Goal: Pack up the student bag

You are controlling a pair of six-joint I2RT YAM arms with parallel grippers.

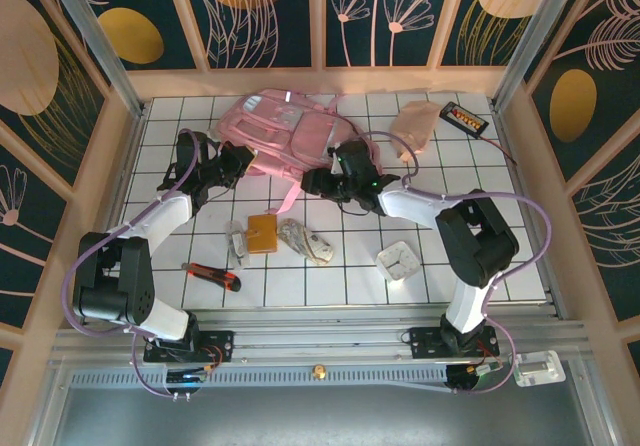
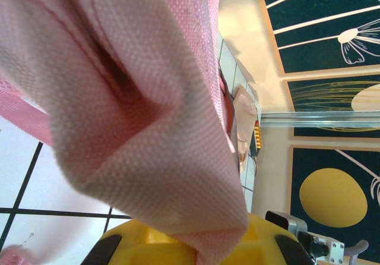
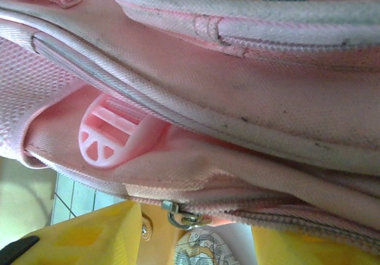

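The student bag (image 1: 282,129), a big pink backpack, lies at the back middle of the tiled table. My left gripper (image 1: 236,162) is at its lower left edge, shut on a fold of its pink fabric (image 2: 148,158), which hangs over the yellow jaws (image 2: 196,247). My right gripper (image 1: 320,179) is at the bag's lower right edge. In the right wrist view its yellow fingers (image 3: 89,238) stand apart, open, just below the bag's zipper. The metal zipper pull (image 3: 178,214) hangs between them, close to the left finger. A pink plastic buckle (image 3: 113,131) shows above.
In front of the bag lie an orange wallet (image 1: 262,233), a patterned pouch (image 1: 307,241) and a small white item (image 1: 237,244). A red-and-black knife (image 1: 212,276) is front left, a white square thing (image 1: 400,260) front right. A pale pink pouch (image 1: 415,126) and black device (image 1: 465,118) are back right.
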